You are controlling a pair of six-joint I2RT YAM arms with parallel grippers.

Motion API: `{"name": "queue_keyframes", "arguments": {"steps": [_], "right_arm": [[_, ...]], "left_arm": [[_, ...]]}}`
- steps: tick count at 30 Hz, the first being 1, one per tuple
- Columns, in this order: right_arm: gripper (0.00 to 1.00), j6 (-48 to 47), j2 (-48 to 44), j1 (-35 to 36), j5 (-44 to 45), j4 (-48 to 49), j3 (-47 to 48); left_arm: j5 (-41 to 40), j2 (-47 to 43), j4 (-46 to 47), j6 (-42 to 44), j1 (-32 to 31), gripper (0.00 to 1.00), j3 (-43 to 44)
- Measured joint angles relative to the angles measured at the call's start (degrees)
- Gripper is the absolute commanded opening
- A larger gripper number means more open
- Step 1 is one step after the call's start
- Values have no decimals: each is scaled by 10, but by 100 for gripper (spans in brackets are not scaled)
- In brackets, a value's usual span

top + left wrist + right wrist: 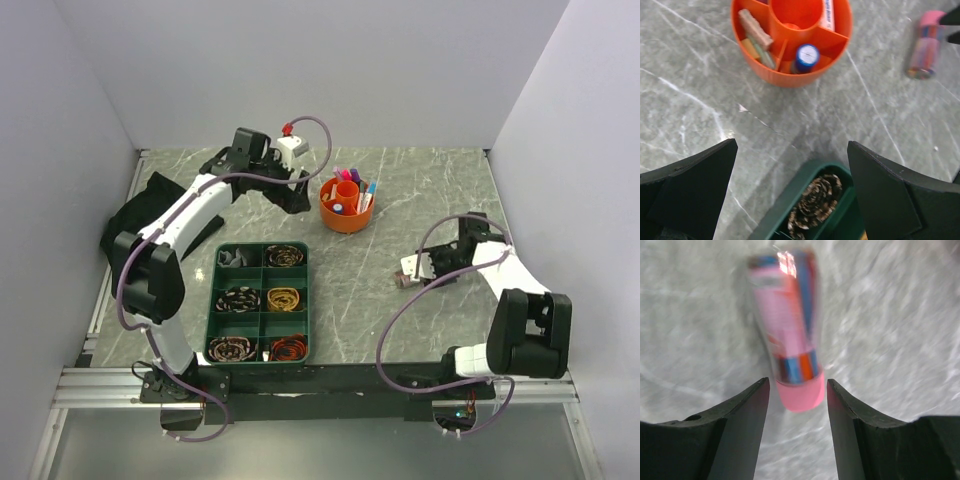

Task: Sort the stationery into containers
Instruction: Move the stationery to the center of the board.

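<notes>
Overhead and wrist views of a grey marbled bench walled in white. The left arm reaches up and to the right across the bench; the right arm bends in towards the middle from the right edge.

A dark green tray of six compartments sits near the front, left of centre, five holding coils of patterned band and the back-left one crumpled grey pieces. A black cloth lies bunched at the left edge, partly under the left arm.

The orange pot stands towards the back, near the middle of the bench. It already holds pens upright around its central tube.

The left end effector hangs above bare bench between pot and tray – jaws spread wide, nothing in them.

The right end effector is low at the bench, right of the tray. Its jaws are part-open, set to either side of the pink cap of a pink tube. The tube lies flat on the bench, well apart from the pot. A sliver of bench shows between the cap and the left finger, so no grip is seen.

In the left wrist view, one outer section of the pot holds beige and pale green blocks leaning together – the next section holds a blue-capped piece.
</notes>
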Motion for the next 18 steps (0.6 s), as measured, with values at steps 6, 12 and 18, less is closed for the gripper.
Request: {"name": "queue_keyframes", "arguments": {"steps": [6, 12, 18], "right_arm": [[59, -1, 20, 37, -21, 14, 17], [59, 8, 11, 30, -41, 33, 29], [59, 205, -56, -23, -65, 132, 55]], "left_arm": [[18, 5, -76, 22, -43, 99, 43], [38, 81, -130, 44, -123, 95, 160], [76, 292, -162, 74, -155, 92, 465]]}}
